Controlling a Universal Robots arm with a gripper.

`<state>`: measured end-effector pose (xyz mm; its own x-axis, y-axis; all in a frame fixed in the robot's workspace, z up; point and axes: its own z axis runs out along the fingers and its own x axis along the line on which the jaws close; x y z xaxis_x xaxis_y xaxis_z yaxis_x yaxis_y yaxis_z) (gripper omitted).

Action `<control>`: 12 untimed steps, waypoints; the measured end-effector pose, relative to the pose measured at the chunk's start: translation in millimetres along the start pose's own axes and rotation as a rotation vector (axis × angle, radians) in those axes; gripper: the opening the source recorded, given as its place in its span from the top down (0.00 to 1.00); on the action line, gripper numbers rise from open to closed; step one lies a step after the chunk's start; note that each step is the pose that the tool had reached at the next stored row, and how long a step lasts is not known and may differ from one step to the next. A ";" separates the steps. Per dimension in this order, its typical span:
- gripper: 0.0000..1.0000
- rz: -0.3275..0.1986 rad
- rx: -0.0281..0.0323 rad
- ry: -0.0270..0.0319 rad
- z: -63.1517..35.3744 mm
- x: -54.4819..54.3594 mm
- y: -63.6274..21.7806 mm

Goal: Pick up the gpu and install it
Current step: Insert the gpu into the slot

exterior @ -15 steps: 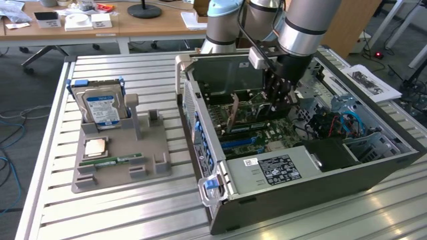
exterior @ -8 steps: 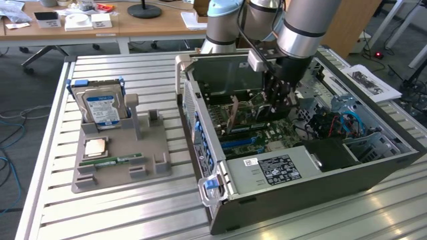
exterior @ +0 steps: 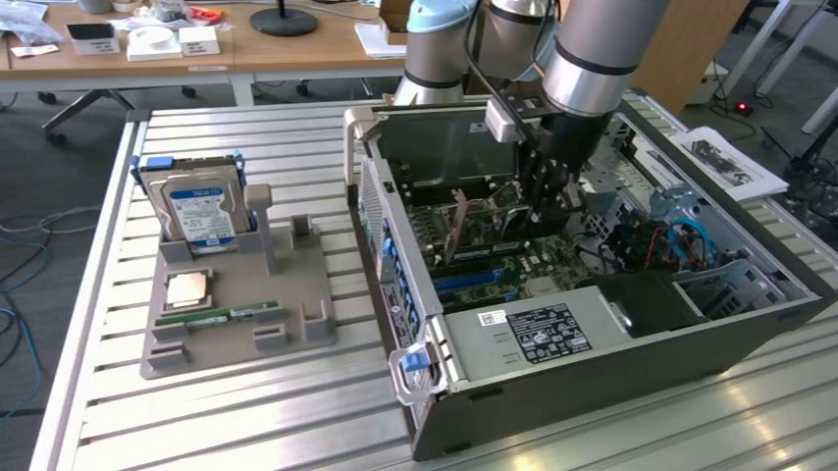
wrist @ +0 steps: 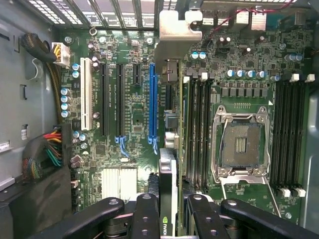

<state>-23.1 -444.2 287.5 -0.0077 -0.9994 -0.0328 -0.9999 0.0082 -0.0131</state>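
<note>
My gripper reaches down into the open computer case and is shut on the gpu. In the wrist view the gpu shows edge-on between the black fingers, with a logo near them and its metal bracket toward the vented rear wall. It hangs above the green motherboard, just beside the long blue slot and apart from it. In the exterior view the tan face of the gpu stands on edge to the left of the gripper.
An empty processor socket and black memory slots lie beside the gpu. Cable bundles sit at the case wall. Outside the case, a grey holder carries a hard drive, a green memory stick and a chip.
</note>
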 end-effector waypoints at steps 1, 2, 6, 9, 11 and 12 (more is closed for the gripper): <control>0.73 0.000 0.0000 0.0000 0.1 0.0 0.2; 0.73 0.000 0.0000 0.0001 0.2 0.0 0.8; 0.73 0.000 0.0003 0.0000 0.5 0.0 3.6; 0.73 0.000 0.0004 -0.0002 0.8 1.1 3.8; 0.73 0.000 0.0003 0.0000 0.8 2.4 3.8; 0.73 0.000 0.0004 0.0000 0.8 2.8 3.8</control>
<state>-27.0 -446.9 286.6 -0.0078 -0.9994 -0.0328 -0.9999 0.0082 -0.0135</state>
